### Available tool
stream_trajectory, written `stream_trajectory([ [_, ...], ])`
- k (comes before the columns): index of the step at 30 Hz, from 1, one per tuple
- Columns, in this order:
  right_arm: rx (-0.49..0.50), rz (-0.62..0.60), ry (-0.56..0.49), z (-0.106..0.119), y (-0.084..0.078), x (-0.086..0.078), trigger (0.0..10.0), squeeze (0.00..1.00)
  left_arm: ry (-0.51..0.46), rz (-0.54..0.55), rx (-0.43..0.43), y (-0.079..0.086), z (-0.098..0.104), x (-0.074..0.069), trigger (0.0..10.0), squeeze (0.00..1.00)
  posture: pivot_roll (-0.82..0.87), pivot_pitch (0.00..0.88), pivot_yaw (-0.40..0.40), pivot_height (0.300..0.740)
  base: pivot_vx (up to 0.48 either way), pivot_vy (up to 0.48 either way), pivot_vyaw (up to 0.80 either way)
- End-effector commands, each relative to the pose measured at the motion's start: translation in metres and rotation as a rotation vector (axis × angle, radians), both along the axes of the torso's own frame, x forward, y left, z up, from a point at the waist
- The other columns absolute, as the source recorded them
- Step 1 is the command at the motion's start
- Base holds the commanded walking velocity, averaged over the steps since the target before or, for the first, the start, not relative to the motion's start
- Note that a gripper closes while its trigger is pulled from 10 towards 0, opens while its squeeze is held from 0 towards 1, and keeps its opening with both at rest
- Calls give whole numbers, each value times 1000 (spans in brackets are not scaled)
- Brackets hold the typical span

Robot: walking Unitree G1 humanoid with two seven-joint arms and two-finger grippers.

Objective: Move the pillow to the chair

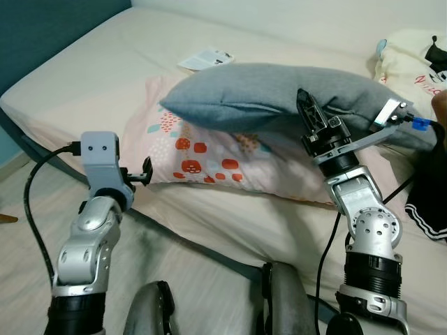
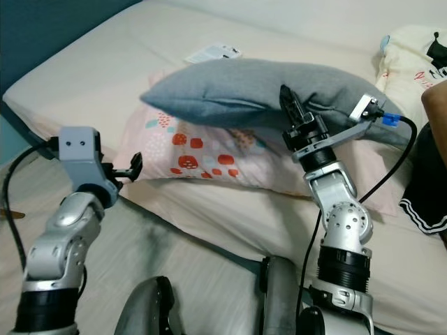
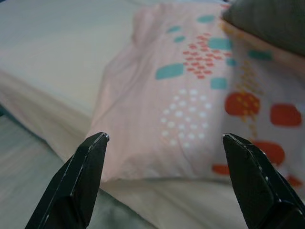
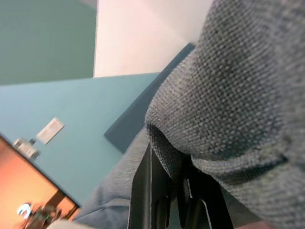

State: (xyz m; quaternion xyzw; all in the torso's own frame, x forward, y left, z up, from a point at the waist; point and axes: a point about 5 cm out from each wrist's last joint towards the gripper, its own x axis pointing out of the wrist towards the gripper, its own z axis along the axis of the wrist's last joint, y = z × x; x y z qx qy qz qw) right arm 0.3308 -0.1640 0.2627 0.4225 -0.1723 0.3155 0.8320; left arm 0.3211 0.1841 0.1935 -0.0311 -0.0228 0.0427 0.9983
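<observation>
Fingers, right: the right gripper point(image 1: 308, 106) has its black fingers point(image 4: 143, 191) pinched tight on a fold of the grey pillow point(image 1: 279, 94), at its front lower edge.
Fingers, left: the left gripper point(image 3: 164, 143) stands spread wide, holding nothing, just short of the patterned pillow's corner at the bed's edge.
Grey pillow: a plump, coarse-knit cushion with a seam along its front, held up above the patterned pillow on the bed; its right end is hidden behind the right arm's bracket.
Patterned pillow point(image 1: 202, 150): soft pale pink cloth with red, teal and white dotted blotches, partly hidden by the grey one.
Bed point(image 1: 84, 77): smooth cream sheet; a white printed leaflet point(image 1: 206, 58) lies near the far side, its print too small to read.
Far right: a cream cushion point(image 1: 412, 63) and a dark cloth with white stripes point(image 1: 426, 202), both cut off by the frame.
</observation>
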Motion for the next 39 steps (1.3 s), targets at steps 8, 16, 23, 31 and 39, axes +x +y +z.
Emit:
stream_trajectory([
  [8, -47, 104, -96, 10, 19, -22, 0, 0, -21, -6, -32, -9, -1, 6, 10000, 0, -49, 60, -12, 600, 0, 0, 0],
  [16, -74, 136, -40, -9, 23, -37, 0, 0, 28, -38, -40, -21, -20, 0, 10000, 0, -62, 39, 0, 625, 0, 0, 0],
  [23, -90, 134, 8, -25, 23, -42, 0, 0, 45, -37, -17, -21, -29, 1, 10000, 0, -59, 32, 0, 655, 0, 0, 0],
  [31, -156, 114, 121, -61, 23, -45, 0, 0, 72, -47, 6, -21, -42, -4, 10000, 0, -56, 14, 2, 695, -359, 0, 0],
  [39, -194, 94, 156, -72, 23, -47, 0, 0, 88, -73, 21, -25, -51, -8, 10000, 0, -58, 7, 3, 725, -90, 0, 0],
])
